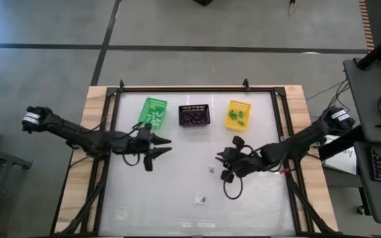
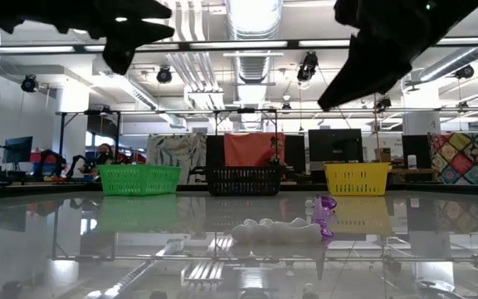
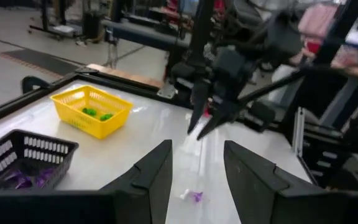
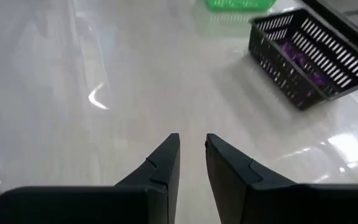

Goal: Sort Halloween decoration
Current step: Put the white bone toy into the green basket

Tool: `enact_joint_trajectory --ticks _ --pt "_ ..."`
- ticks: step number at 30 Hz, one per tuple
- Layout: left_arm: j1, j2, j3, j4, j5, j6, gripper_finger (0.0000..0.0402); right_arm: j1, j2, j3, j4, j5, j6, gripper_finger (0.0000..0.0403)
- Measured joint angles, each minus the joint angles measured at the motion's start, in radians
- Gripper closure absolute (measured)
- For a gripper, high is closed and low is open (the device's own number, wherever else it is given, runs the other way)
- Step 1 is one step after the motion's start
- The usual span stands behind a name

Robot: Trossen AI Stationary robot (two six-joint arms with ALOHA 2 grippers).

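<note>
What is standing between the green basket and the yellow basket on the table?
The black basket, holding purple trinkets, sits between the green basket and the yellow basket, as the high view shows.

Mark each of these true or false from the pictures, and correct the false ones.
1. Three baskets stand in a row at the table's far side: green basket, black basket, yellow basket. True.
2. The black basket holds green trinkets. False: it holds purple trinkets; the green trinkets lie in the yellow basket.
3. The left tool grips a trinket. False: its fingers stand apart with nothing between them.
4. Loose trinkets lie on the table, outside any basket. True.
5. The right tool rests inside the yellow basket. False: it hangs over bare table, its fingers apart and empty.
</note>
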Motion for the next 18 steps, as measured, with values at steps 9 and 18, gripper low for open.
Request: enact_joint_trajectory --ticks 9,18 --pt "-0.064 -0.027 -0.148 0.246 -0.051 -0.016 0.0275 -0.008 0.131 0.023 0.001 -0.094 -0.017 0.0330" --pt "-0.064 -0.023 -0.167 0.275 -0.061 -0.022 0.0275 -0.017 0.200 0.027 0.000 -0.105 -0.009 0.0289"
